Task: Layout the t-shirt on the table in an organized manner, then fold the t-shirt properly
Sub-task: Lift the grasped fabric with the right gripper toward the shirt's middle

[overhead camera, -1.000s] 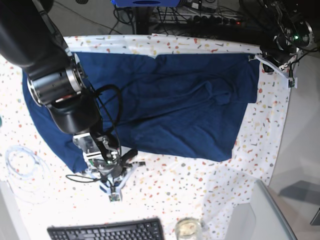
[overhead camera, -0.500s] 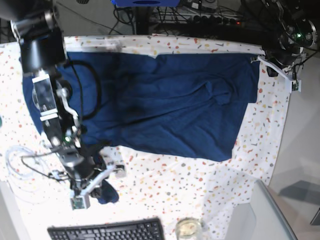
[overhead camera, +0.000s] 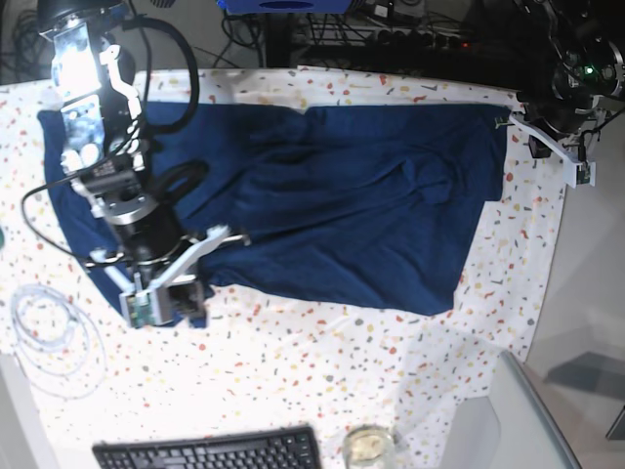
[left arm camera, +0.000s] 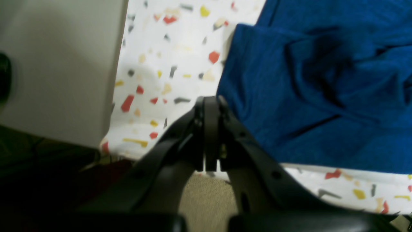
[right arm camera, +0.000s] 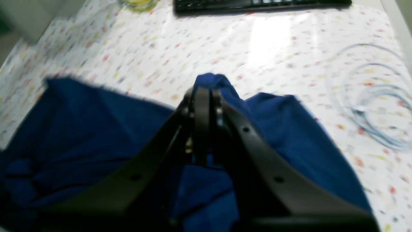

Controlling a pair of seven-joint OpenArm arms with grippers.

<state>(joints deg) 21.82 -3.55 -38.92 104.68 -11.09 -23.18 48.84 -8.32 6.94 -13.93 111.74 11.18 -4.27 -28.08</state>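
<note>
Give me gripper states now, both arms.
Left gripper: shut, holding nothing, just off the t-shirt corner.
Right gripper: shut on the t-shirt's edge.

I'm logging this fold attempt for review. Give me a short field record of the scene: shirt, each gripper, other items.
t-shirt: dark navy, spread wide but wrinkled on the table
right gripper: shut on a fold of shirt edge
left gripper: shut, holding nothing, beside the shirt's corner
keyboard: near edge of table
coiled cable: beside the right arm
</note>
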